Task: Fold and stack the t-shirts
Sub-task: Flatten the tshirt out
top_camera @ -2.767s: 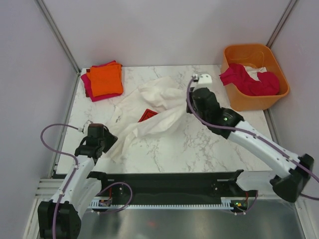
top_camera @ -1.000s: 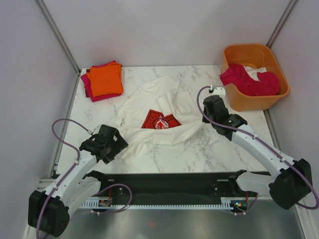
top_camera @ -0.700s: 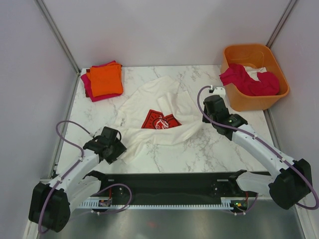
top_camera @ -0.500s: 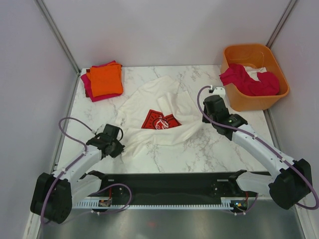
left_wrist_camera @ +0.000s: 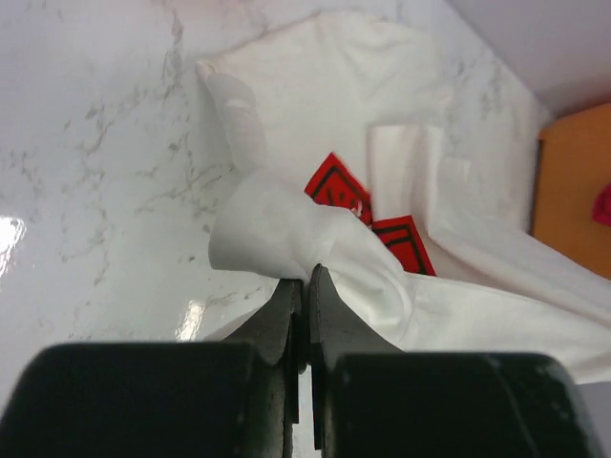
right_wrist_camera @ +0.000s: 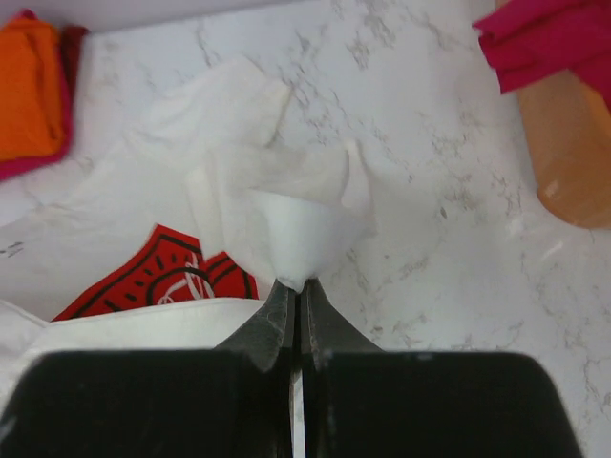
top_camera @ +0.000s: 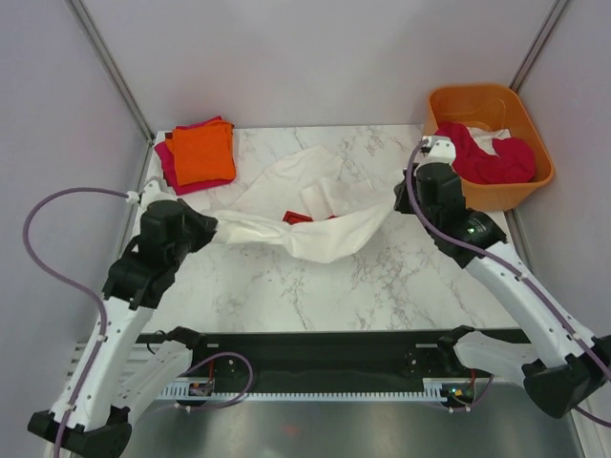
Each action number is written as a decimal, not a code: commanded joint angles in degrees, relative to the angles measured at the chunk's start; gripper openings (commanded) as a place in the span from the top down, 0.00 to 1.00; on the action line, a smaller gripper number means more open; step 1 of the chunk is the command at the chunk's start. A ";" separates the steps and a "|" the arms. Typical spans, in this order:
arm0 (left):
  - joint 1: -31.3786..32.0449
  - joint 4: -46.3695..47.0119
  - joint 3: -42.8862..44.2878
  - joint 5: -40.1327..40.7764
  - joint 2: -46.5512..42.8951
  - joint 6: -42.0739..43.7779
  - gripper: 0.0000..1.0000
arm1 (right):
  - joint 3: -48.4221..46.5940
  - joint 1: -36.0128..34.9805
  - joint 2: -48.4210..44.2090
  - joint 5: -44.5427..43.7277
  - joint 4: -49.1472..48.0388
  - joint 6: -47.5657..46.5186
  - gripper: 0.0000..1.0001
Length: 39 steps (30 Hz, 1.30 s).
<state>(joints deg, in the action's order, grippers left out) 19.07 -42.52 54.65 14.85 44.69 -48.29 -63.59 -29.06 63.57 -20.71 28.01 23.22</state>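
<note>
The white t-shirt (top_camera: 325, 224) with the red logo panel (top_camera: 297, 218) hangs across the middle of the tabletop (top_camera: 382, 286), strung between the two arms like a slack band. The left jaws are pressed together on a bunched fold of its cloth at the left end. In the left wrist view the white fabric (left_wrist_camera: 286, 229) puffs out just beyond the closed tips. The right jaws are likewise pinched shut on a gathered peak of the same shirt at the right end, near the orange tub (top_camera: 496, 198). The right wrist view shows that peak (right_wrist_camera: 301, 234) rising straight out of the closed tips. Between the two grips the shirt sags and is crumpled, with a loose part spreading toward the far side of the tabletop. The logo panel is creased and half buried in the folds, so only red wedges with black outlines show. The right wrist view catches a bit of the white script (right_wrist_camera: 177, 281) on them. At the far left corner lies a folded stack, an orange t-shirt (top_camera: 202, 153) on top of a magenta-red t-shirt (top_camera: 172, 164), well apart from the held one. The tub sits at the far right, on the corner of the marble. It holds a heaped magenta-red tee (top_camera: 501, 160) and some white cloth (top_camera: 498, 138) behind it.
</note>
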 commanded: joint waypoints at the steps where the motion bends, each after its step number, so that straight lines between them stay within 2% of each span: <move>1: 0.09 -4.59 9.73 2.55 -3.28 9.17 0.98 | -8.29 0.23 -5.99 3.03 -1.29 -1.68 1.00; 5: 0.09 -4.94 21.17 0.01 -3.73 18.99 0.98 | -14.79 0.32 -11.78 6.29 -0.94 -3.35 1.00; 11: 0.09 -6.08 39.63 -8.41 -4.17 27.72 0.98 | -23.67 0.23 -20.04 14.55 -0.68 -4.58 1.00; 13: 0.00 -6.78 48.40 -11.76 -3.99 30.26 0.98 | -25.52 0.23 -23.73 16.48 -0.85 -5.72 1.00; 14: 0.00 -7.22 48.44 -11.78 -3.99 31.06 0.98 | -25.53 0.23 -25.15 16.49 -1.11 -5.73 1.00; 18: -0.26 -9.59 59.23 -14.50 -2.24 33.61 0.98 | -25.96 0.23 -29.12 13.25 -0.86 -7.14 1.00; 20: -0.35 -10.47 60.65 -15.64 -0.84 34.32 0.98 | -26.76 0.23 -28.07 11.05 1.69 -7.40 1.00; 23: -0.35 -12.66 60.93 -11.00 3.20 31.86 0.98 | -27.29 0.23 -23.94 6.74 5.02 -6.53 1.00; 29: -0.35 -7.68 48.64 -10.47 9.27 30.28 0.98 | -20.35 0.23 -13.67 0.42 3.98 -3.02 1.00; 33: -0.35 0.21 40.55 -6.95 19.44 31.33 0.98 | -16.48 0.23 -2.07 -5.81 0.65 -0.90 1.00; 34: -0.26 1.38 40.45 -6.25 25.48 32.98 0.98 | -17.08 0.32 4.65 -9.14 0.29 -0.72 0.96; 35: -0.52 2.52 40.88 -4.76 29.89 33.87 0.98 | -19.61 0.49 8.37 -10.91 0.47 -0.81 0.85; 36: -0.96 3.58 43.93 -4.57 34.02 34.57 0.98 | -21.73 0.93 12.41 -10.93 0.73 -0.81 0.20; 37: -1.57 3.50 46.66 -4.74 43.55 35.10 0.98 | -24.36 2.06 20.81 -10.93 2.38 -0.81 0.02; 38: -3.23 3.67 49.56 -4.66 48.17 35.28 0.98 | -27.43 2.77 25.15 -12.93 3.71 -0.20 0.02; 39: -4.47 3.59 56.55 -5.44 52.65 35.37 0.98 | -34.60 3.65 29.20 -13.47 5.46 0.76 0.02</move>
<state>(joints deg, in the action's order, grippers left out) 17.67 -43.13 101.43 7.11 87.29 -16.73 -87.96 -27.64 84.95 -27.24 30.96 21.78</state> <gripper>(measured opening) 0.045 0.957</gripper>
